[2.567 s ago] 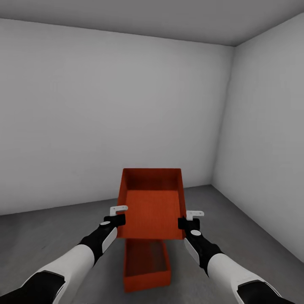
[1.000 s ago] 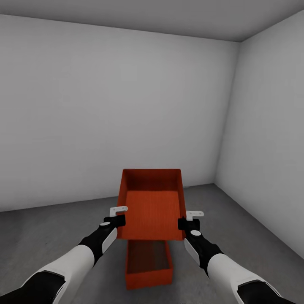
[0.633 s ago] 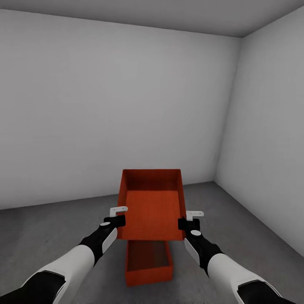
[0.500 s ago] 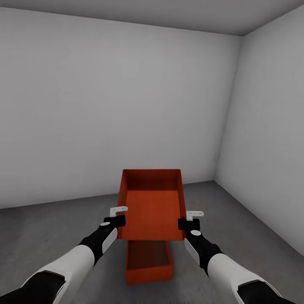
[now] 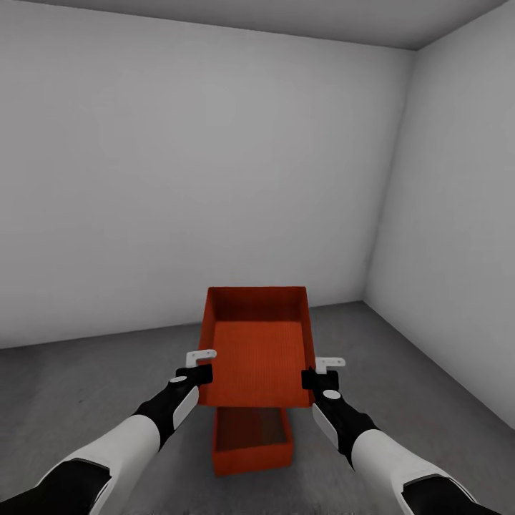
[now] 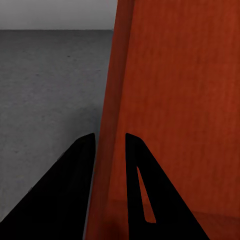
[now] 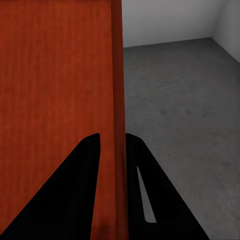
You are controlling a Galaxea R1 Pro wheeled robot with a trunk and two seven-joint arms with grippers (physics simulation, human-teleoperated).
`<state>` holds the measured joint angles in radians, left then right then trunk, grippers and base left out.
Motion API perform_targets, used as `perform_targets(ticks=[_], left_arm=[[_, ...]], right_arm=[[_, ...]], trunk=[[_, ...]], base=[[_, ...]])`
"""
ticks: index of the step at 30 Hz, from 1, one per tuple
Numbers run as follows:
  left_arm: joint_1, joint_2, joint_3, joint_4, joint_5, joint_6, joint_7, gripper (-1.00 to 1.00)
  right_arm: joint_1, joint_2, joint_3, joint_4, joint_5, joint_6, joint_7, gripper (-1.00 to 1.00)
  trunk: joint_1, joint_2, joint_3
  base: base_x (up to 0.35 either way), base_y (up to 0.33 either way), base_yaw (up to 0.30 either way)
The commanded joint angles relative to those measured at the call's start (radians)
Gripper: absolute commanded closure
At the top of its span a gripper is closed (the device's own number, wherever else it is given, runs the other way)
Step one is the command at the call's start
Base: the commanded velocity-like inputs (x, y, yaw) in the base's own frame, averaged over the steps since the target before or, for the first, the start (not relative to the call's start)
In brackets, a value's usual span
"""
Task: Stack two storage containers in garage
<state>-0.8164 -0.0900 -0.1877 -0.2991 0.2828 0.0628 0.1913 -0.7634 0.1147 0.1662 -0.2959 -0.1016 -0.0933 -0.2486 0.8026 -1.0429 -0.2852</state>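
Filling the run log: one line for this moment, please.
garage | left gripper + right gripper pinch held container | above floor container | unstacked

Both arms reach forward from the lower corners; left gripper (image 5: 202, 366) and right gripper (image 5: 320, 370) each pinch a side wall of the container (image 5: 257, 343).

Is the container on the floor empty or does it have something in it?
Cannot tell fully: the visible part of the floor container looks empty, but the held container hides the rest.
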Motion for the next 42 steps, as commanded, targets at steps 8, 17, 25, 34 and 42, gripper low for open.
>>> perform_targets(ticks=[8,17,25,34,42], left_arm=[[0.0,0.041,-0.006,0.025,0.001,0.006,0.017,1.0],[0.0,0.042,-0.005,0.025,0.001,0.006,0.017,1.0],[0.0,0.042,-0.005,0.025,0.001,0.006,0.017,1.0],[0.0,0.042,-0.005,0.025,0.001,0.006,0.017,1.0],[0.0,0.042,-0.004,0.025,0.001,0.006,0.019,1.0]], right_arm=[[-0.002,-0.001,-0.038,-0.003,0.004,-0.006,-0.028,1.0],[-0.002,-0.001,-0.037,-0.003,0.005,-0.006,-0.028,1.0],[-0.002,-0.001,-0.038,-0.003,0.005,-0.008,-0.029,1.0],[-0.002,-0.001,-0.038,-0.003,0.005,-0.008,-0.029,1.0],[-0.002,-0.001,-0.038,-0.003,0.005,-0.008,-0.029,1.0]], trunk=[[0.0,-0.001,-0.014],[0.0,-0.001,-0.028],[0.0,-0.001,-0.041],[0.0,-0.001,-0.056],[0.0,-0.001,-0.068]], base=[[0.0,0.0,0.0],[0.0,0.0,0.0],[0.0,0.0,0.0],[0.0,0.0,0.0],[0.0,0.0,0.0]])
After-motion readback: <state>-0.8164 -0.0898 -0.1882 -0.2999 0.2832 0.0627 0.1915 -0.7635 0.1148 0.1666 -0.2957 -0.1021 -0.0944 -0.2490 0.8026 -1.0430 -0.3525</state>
